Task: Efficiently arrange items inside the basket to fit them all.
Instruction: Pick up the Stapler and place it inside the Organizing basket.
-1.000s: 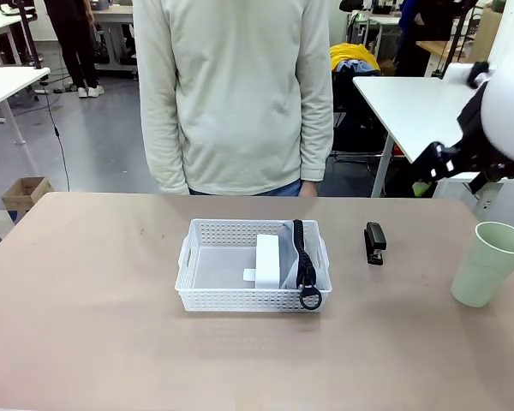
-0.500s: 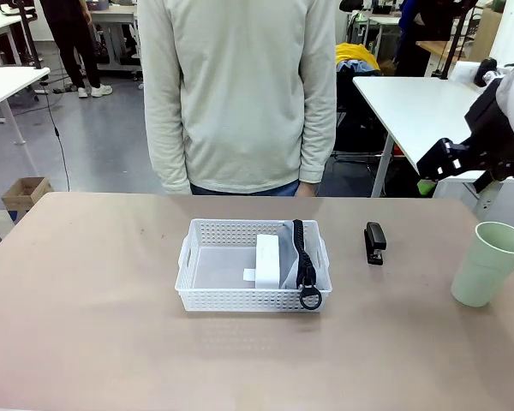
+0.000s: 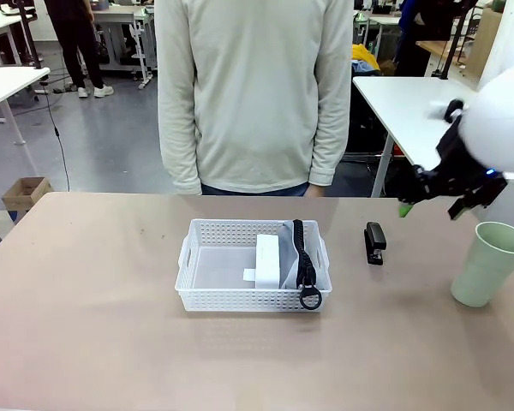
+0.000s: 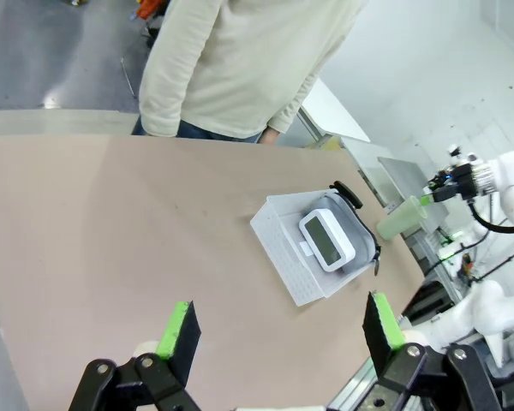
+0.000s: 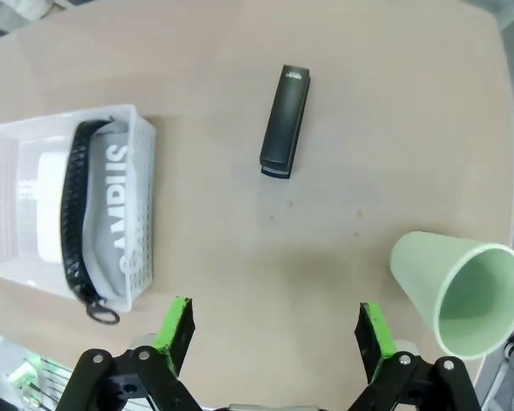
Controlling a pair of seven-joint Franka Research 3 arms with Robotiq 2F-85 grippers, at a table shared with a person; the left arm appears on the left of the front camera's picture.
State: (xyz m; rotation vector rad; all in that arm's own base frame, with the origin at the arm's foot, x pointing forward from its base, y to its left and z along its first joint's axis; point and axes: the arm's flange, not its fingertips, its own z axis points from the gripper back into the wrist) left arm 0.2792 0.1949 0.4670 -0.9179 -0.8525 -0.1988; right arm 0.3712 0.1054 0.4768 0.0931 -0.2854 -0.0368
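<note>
Front: we see the white lattice plastic basket (image 3: 240,300) on the desk (image 3: 111,342), small white box (image 3: 267,259) and grey pouch (image 3: 288,253) inside, pouch mostly hidden. Left wrist: left claw (image 4: 278,330) spread, empty. Right wrist: right claw (image 5: 274,330) spread too; pouch lettering shows here, black stapler (image 5: 285,120) and pale green cup (image 5: 450,291) sit outside.

basket (image 3: 231,299): white plastic, perforated lattice, slight gloss
pouch (image 5: 113,216): grey cloth, matt, inside the basket
stapler (image 3: 374,243): black, smooth, faint sheen
cup (image 3: 487,267): pale green, smooth, matt
bench (image 3: 86,325): beige-brown, smooth, matt
</note>
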